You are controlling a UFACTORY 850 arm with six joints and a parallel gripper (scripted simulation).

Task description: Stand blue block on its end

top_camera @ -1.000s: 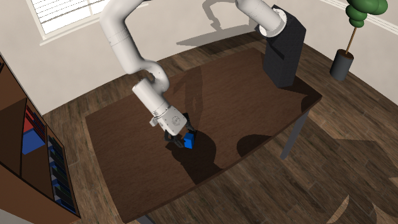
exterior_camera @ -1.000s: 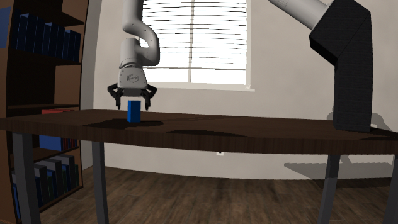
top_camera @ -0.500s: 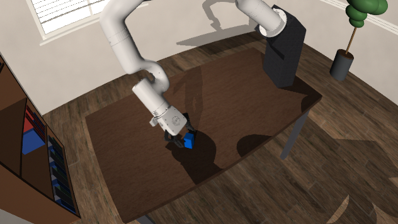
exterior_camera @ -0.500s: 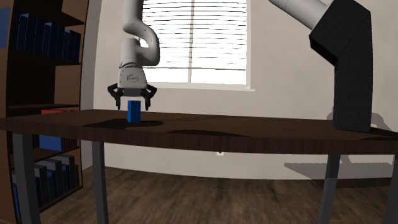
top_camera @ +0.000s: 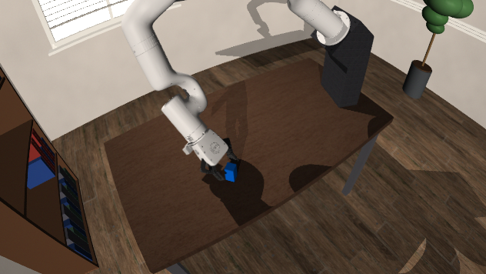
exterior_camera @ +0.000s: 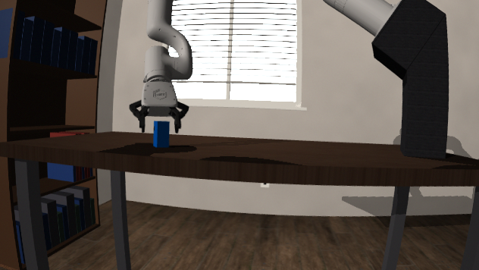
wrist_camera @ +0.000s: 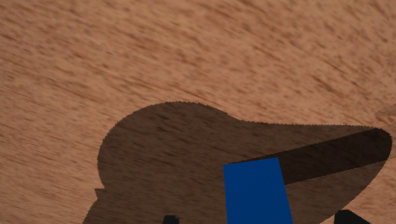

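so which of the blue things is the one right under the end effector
The blue block standing upright on the table, between the open end effector fingers. The other blue things are books on the bookshelf.

place: looks like a home study or living room
window: white blinds (exterior_camera: 233, 49) over a bright window
shelves: wooden bookshelf (exterior_camera: 81, 26) packed with books (mostly blue ones)
floor: dark wood planks (top_camera: 404, 200)
plant: potted plant (top_camera: 442, 15) by the wall
table: dark wooden table (top_camera: 292, 104) on grey legs
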